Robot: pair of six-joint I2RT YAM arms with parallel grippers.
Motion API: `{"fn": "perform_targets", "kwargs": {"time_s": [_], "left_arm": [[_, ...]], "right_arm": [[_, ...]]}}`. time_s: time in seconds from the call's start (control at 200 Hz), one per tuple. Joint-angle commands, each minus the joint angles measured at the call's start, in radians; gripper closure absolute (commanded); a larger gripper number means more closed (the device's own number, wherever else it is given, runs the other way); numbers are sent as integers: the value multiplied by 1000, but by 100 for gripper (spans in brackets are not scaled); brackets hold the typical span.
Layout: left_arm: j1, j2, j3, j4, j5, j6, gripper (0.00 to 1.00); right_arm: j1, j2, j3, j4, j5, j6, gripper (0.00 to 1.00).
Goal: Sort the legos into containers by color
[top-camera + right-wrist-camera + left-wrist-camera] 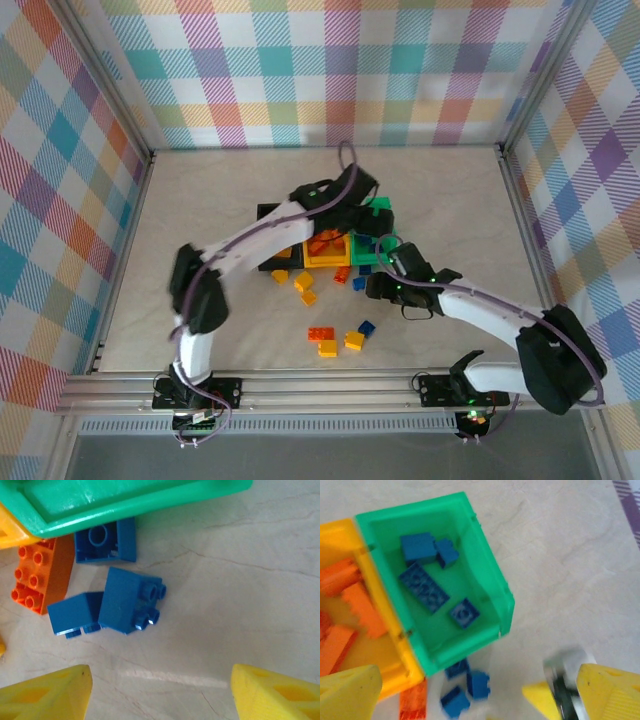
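The marbled table (pixel 200 200) carries the row of bins, partly hidden in the top view under the left arm (pixel 260 240). The left gripper (pixel 470 692) hangs by the green bin (pixel 492 565), jaws wide apart and empty. Four blue bricks (pixel 424 587) lie inside that bin. Orange bricks (pixel 362 607) lie in the yellow bin (pixel 340 530). The right gripper (pixel 160 690), jaws apart, hovers over three loose blue bricks (pixel 127 600) beside an orange brick (pixel 37 575).

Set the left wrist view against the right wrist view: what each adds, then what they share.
Left wrist: the inside of the green bin, with four blue bricks in it, and the yellow bin holding orange bricks. Right wrist: the studs of the loose orange brick, seen close. Both: the green bin's wall, three blue bricks lying on the table beside it, and that orange brick next to them.
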Motion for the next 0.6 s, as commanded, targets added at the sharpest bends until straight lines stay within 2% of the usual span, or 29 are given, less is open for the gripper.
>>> {"fn": "perform_targets", "kwargs": {"time_s": [0.0,0.1,0.225,0.415,0.595], "left_arm": [[10,-196,-268,117,-29,-40,0],[14,-373,-512,184,-46,-87,0],[18,-537,-699,197,-80,-130,0],[40,-703,-865,194,-108,-178,0],[73,-780,-939,182,-100,-190,0]], "right_arm": [[-4,35,59,91,10,34,28],[-4,63,78,100,34,41,29],[-7,113,118,56,65,49,32],[-8,192,150,17,76,47,42],[-8,211,152,-37,106,53,55]]}}
